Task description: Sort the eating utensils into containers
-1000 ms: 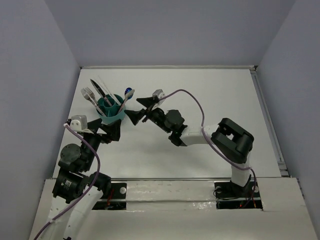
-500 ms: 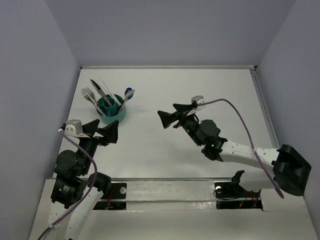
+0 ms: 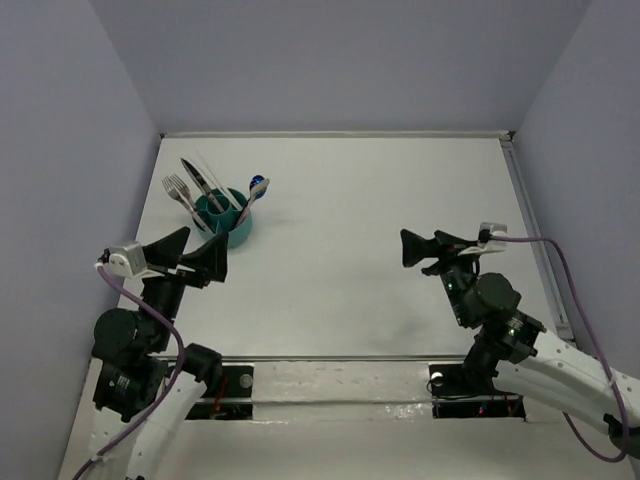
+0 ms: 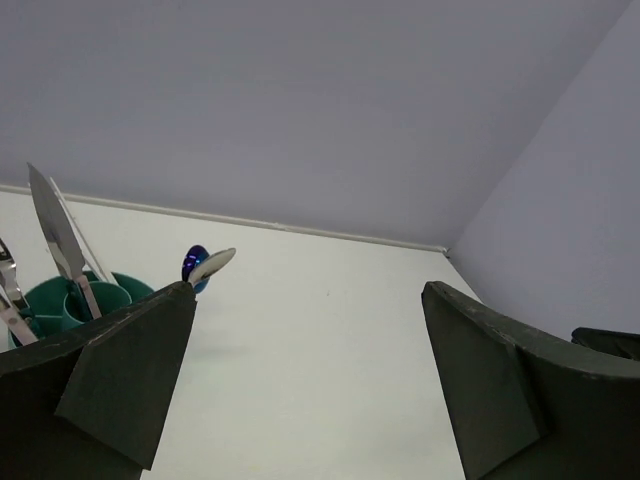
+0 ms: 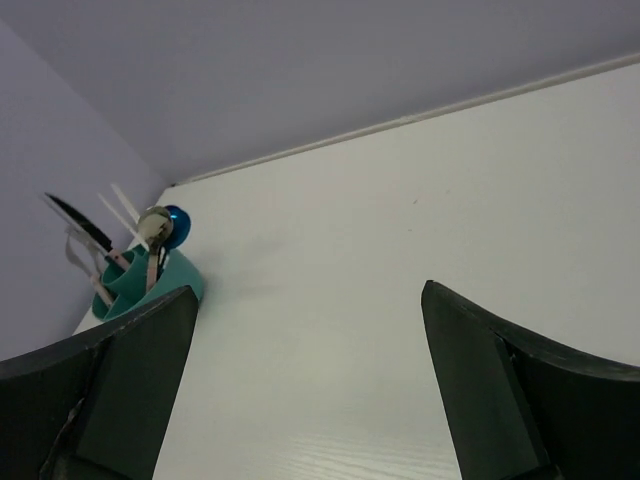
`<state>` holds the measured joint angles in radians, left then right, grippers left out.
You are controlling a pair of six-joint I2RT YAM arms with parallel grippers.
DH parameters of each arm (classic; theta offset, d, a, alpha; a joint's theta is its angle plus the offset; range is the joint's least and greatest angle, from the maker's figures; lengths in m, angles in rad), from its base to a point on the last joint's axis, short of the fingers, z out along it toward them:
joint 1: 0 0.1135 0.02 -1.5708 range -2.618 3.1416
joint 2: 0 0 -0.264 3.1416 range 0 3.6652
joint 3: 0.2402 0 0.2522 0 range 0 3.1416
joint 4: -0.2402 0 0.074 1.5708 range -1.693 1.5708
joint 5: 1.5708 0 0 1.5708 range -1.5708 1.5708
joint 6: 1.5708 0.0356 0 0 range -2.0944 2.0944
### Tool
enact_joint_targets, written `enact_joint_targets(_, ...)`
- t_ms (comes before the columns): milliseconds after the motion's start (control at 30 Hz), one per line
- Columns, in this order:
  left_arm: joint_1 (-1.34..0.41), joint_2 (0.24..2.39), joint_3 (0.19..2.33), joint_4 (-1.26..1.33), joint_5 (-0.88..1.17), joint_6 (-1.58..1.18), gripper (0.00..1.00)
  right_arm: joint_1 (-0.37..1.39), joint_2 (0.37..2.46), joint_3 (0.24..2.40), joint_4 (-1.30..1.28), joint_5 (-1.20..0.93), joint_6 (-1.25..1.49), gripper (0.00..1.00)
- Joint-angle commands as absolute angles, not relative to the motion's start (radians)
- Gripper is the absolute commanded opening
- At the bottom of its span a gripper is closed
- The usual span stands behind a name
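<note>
The right tool (image 5: 308,292) has its dark fingers (image 5: 130,380) spread wide apart over the white table (image 5: 400,180), gripping nothing. Well off to the left stands a teal holder (image 5: 150,285) near the wall (image 5: 300,60), holding a blue spoon (image 5: 177,226), a silver spoon (image 5: 154,226), a knife (image 5: 75,222) and pale chopsticks (image 5: 120,205).

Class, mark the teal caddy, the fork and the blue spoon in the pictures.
teal caddy (image 3: 236,234), top view, on its outer wall.
fork (image 3: 176,187), top view, on its tines.
blue spoon (image 5: 179,225), right wrist view, on its bowl.
</note>
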<state>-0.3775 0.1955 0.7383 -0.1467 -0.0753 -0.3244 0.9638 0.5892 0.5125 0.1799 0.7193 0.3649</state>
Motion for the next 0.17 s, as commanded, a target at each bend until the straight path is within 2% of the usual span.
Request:
enact_joint_targets(0,-0.371,0.242,0.709,-0.035,-0.058,-0.327,0.99,0.971,0.494,0.454,0.077,0.845,0.357,1.0)
enact_joint_targets(133,-0.371,0.276,0.704,-0.021,-0.046,-0.333,0.99,0.971,0.52,0.46,0.083,0.848,0.347,1.0)
